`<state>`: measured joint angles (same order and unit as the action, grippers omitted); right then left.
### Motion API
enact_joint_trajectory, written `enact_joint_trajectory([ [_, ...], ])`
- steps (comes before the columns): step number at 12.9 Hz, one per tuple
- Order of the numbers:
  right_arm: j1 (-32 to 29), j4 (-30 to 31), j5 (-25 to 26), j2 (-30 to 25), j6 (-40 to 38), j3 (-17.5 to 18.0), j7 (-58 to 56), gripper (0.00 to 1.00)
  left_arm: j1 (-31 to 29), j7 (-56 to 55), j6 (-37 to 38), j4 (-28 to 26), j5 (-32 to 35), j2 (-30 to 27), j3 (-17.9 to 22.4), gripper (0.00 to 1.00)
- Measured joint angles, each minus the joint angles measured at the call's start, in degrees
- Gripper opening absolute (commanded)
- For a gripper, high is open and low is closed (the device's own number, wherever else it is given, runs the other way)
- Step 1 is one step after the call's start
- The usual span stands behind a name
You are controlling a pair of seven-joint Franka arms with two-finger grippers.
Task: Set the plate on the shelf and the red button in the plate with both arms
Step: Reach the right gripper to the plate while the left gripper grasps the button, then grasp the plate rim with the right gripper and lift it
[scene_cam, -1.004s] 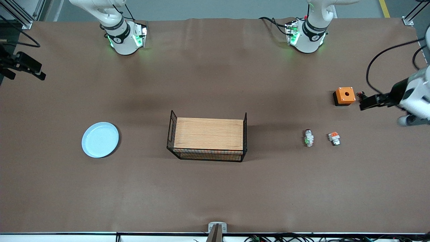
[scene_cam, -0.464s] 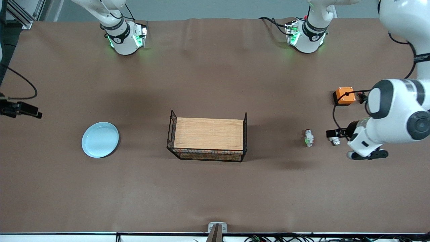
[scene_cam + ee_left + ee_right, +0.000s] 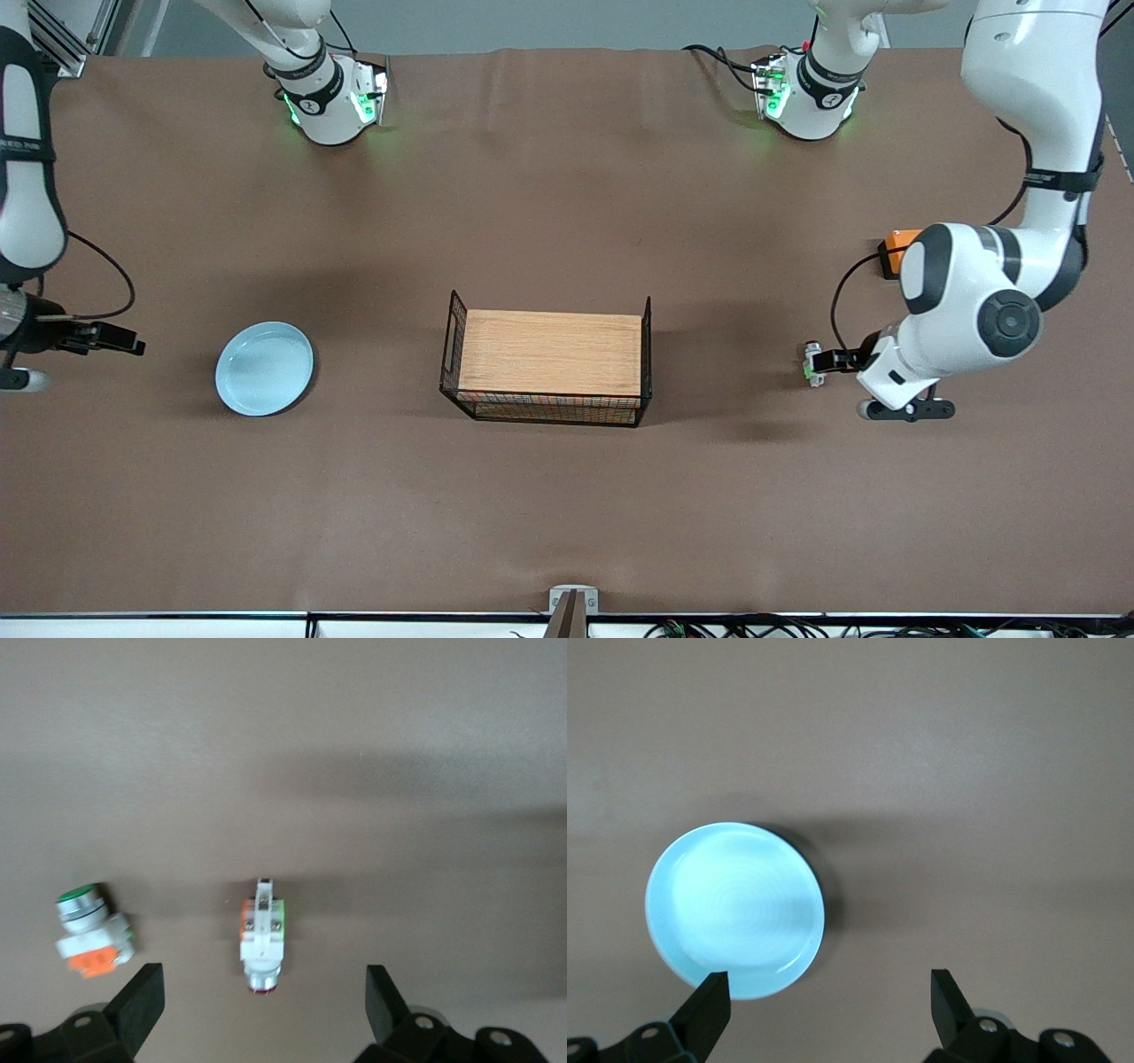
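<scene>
The pale blue plate [image 3: 264,368] lies on the table toward the right arm's end. My right gripper [image 3: 127,340] is open beside it, toward the table's end. In the right wrist view the plate [image 3: 735,908] lies ahead of the open right gripper [image 3: 830,1005], with one finger [image 3: 711,1001] over its rim. The red button [image 3: 811,364] lies on its side toward the left arm's end. My open left gripper [image 3: 828,360] is over its edge. In the left wrist view the red button [image 3: 263,939] lies just ahead of the open left gripper [image 3: 261,1005], red cap toward it.
A black wire rack with a wooden top [image 3: 549,365] stands mid-table. An orange box [image 3: 893,240] is partly hidden by the left arm. A white switch part with an orange block and green cap [image 3: 89,935] lies beside the red button.
The left gripper swung from beside the orange box down to the red button. The right gripper came in from the table's end toward the plate.
</scene>
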<state>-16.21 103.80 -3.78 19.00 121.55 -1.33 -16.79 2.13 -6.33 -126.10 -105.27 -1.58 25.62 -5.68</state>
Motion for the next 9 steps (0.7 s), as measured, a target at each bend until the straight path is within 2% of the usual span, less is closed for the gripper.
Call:
enact_joint_trajectory([
  [3, 0.0, 6.49, -0.11, 1.26, 10.27, 0.12, 0.0, 1.0, 0.03, 2.33, -7.28, -5.12, 0.0, 0.58, -0.29, 1.0],
  [9, 0.19, 7.68, -2.74, 7.19, 17.0, 0.9, -0.01, 1.0, -0.01, 3.55, -12.05, -6.08, 3.47, 5.39, -0.26, 0.98],
])
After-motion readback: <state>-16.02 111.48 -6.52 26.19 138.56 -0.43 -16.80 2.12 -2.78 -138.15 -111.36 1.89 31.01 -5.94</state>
